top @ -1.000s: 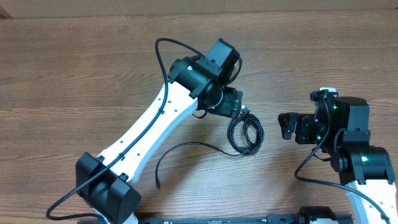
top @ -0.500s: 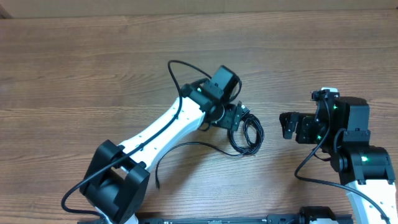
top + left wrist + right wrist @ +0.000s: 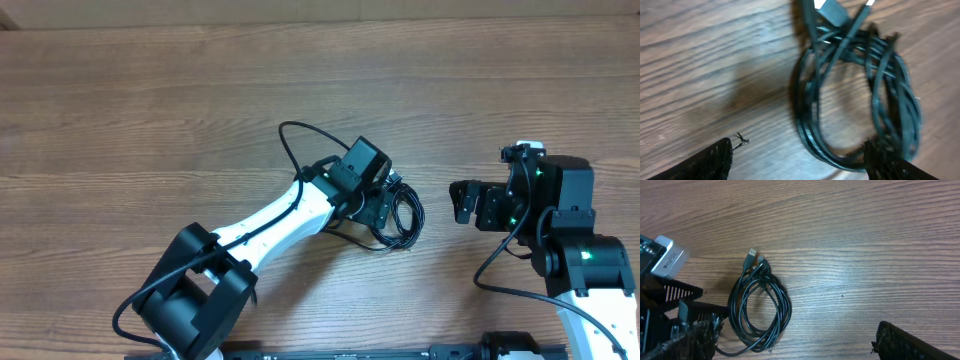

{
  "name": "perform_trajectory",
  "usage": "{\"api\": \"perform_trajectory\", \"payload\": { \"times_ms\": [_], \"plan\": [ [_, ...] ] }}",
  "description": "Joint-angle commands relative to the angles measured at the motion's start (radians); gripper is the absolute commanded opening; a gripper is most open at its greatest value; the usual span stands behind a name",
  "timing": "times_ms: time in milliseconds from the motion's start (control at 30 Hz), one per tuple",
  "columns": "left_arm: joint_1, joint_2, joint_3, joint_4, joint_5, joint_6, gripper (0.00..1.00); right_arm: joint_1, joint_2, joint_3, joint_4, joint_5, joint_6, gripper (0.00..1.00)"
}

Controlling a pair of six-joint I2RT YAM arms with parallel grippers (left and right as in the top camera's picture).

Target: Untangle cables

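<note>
The left arm's fingers [image 3: 710, 162] stood wide apart, straddling one end of the cables [image 3: 890, 95], which lay bundled in a tangled black coil near the middle of the wooden surface [image 3: 150, 100]. To the right, well apart from the coil, the right arm's fingers [image 3: 910, 342] were likewise spread wide.

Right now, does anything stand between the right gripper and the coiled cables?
Nothing visible: only bare table separates the open right gripper from the cables. The left gripper hovers over them from the other side.
</note>
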Motion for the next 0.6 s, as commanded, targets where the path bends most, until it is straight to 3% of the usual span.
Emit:
{"api": "perform_trajectory", "payload": {
  "times_ms": [0, 567],
  "plan": [
    [-0.008, 0.009, -0.01, 0.004, -0.104, 0.007, 0.85, -0.001, -0.002, 0.026, 0.005, 0.006, 0.008, 1.0],
    [-0.023, 0.132, -0.009, 0.034, -0.074, 0.007, 0.92, -0.001, -0.002, 0.026, -0.01, 0.006, 0.008, 1.0]
  ]
}}
